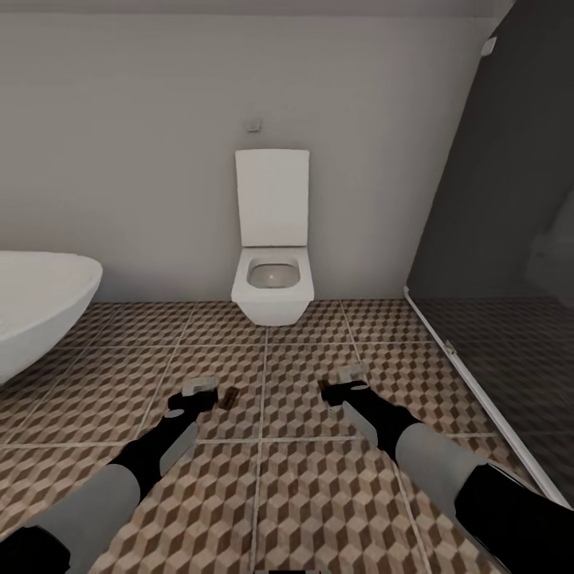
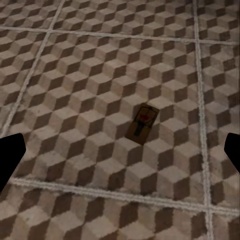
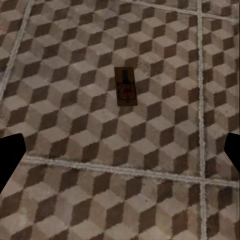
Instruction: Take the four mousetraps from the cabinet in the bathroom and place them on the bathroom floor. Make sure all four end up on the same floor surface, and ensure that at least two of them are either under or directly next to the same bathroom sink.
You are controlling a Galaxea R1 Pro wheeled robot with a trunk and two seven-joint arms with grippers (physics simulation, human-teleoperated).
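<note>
Two mousetraps lie flat on the cube-patterned bathroom floor point(image 1: 303, 486) in front of the toilet. One mousetrap point(image 1: 230, 396) point(image 2: 144, 122) is just right of my left gripper point(image 1: 199, 391) point(image 2: 120, 155), which hovers above it, open and holding nothing. The other mousetrap point(image 1: 324, 387) point(image 3: 126, 86) lies just left of my right gripper point(image 1: 348, 379) point(image 3: 120, 155), also open and above the tiles. Each trap shows its red mark and dark wire. The cabinet and the sink are out of view.
A white wall-hung toilet point(image 1: 273, 271) with its lid up stands at the back wall. The rim of a big oval white tub point(image 1: 40, 303) juts in at the left. A dark glass shower screen point(image 1: 494, 239) closes off the right.
</note>
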